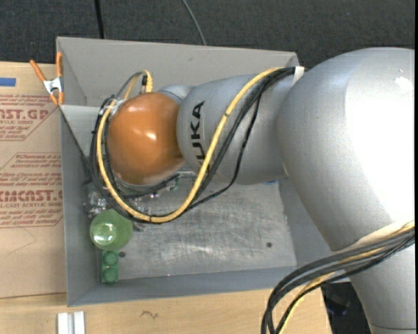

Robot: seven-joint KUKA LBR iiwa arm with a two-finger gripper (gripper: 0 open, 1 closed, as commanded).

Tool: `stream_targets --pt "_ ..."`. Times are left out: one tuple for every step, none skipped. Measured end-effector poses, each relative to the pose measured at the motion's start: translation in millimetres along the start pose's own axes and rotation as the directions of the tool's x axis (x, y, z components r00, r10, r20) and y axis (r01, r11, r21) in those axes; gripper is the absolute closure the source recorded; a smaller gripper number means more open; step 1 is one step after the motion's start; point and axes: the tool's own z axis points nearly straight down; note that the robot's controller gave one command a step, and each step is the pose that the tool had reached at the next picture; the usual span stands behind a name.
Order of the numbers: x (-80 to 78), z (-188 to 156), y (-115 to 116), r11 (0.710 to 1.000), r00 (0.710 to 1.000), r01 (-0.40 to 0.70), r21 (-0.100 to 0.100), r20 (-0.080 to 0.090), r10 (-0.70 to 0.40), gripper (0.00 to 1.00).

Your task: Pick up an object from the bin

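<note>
Item: grey metal bin [230, 239]. We log one green plastic object [111, 232], round-headed with a small stem, in the lower left corner of the bin. The arm [244, 134], with its orange wrist cover [143, 138], sits centre left. The gripper [102, 199] lies just above the green object in the frame; we cannot tell whether it is open or closed.

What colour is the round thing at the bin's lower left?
Green; the round thing shows best in the camera view.
</note>
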Motion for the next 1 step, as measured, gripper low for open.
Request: stream_targets --pt "3.8 1.4 -1.7 1.0 1.0 0.0 0.002 -0.007 0.0 1.0"
